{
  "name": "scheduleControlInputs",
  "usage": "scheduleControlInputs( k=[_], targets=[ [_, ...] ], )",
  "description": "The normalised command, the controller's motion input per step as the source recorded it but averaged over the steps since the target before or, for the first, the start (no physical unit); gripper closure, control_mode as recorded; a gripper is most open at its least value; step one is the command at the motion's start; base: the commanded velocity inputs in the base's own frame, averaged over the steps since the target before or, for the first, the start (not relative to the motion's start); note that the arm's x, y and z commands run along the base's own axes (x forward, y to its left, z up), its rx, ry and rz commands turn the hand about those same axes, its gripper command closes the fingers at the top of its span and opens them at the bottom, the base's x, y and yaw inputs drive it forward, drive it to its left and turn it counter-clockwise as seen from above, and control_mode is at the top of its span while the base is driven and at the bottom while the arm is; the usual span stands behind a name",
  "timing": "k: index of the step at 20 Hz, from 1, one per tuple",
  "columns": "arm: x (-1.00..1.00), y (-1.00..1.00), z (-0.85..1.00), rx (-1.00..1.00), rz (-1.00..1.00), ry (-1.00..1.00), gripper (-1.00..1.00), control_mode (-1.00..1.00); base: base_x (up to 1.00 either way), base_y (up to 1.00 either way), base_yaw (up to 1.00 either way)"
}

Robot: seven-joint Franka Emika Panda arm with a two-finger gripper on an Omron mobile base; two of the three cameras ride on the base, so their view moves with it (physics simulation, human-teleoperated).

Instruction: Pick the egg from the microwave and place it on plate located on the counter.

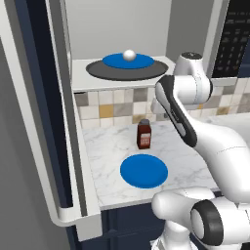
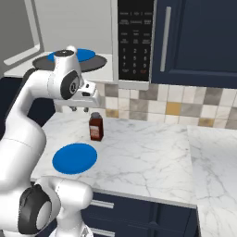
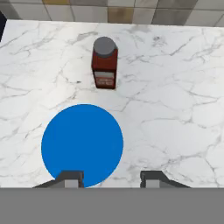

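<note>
The small white egg (image 1: 129, 54) rests on a blue disc on the dark grey turntable (image 1: 97, 72) inside the open microwave (image 1: 117, 24). Below it, the plain blue plate (image 1: 144, 171) (image 2: 74, 158) (image 3: 82, 144) lies flat on the white marble counter (image 1: 107, 146) (image 2: 148, 157). My gripper (image 2: 79, 109) (image 3: 111, 177) hangs over the counter in front of the microwave's base, pointing down, open and empty. It is above the plate's near right edge, well below and clear of the egg.
A small brown bottle (image 1: 144, 134) (image 2: 96, 126) (image 3: 104, 63) with a grey cap stands just behind the plate. The microwave door (image 1: 44, 122) stands swung open at the left. The black keypad (image 2: 134, 41) and navy upper cabinets (image 2: 199, 37) are to the right.
</note>
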Motion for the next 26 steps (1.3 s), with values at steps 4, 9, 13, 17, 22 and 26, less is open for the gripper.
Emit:
scheduleControlInputs(
  k=[4, 9, 13, 17, 22, 26],
  targets=[
    [-0.09, -0.09, 0.27, 0.01, 0.00, -0.11, -1.00, -1.00, 0.00, 0.00, 0.00],
    [-0.16, 0.11, 0.97, 0.03, 0.01, -0.32, -1.00, -1.00, 0.00, 0.00, 0.00],
    [-0.04, 0.38, 1.00, 0.00, 0.00, -0.23, -1.00, -1.00, 0.00, 0.00, 0.00],
    [0.00, 0.40, 1.00, 0.00, 0.00, -0.18, -1.00, -1.00, 0.00, 0.00, 0.00],
    [0.00, 0.20, 0.96, 0.01, 0.00, -0.14, -1.00, -1.00, 0.00, 0.00, 0.00],
    [0.00, 0.03, 0.78, 0.02, 0.05, -0.14, -1.00, -1.00, 0.00, 0.00, 0.00]
  ],
)
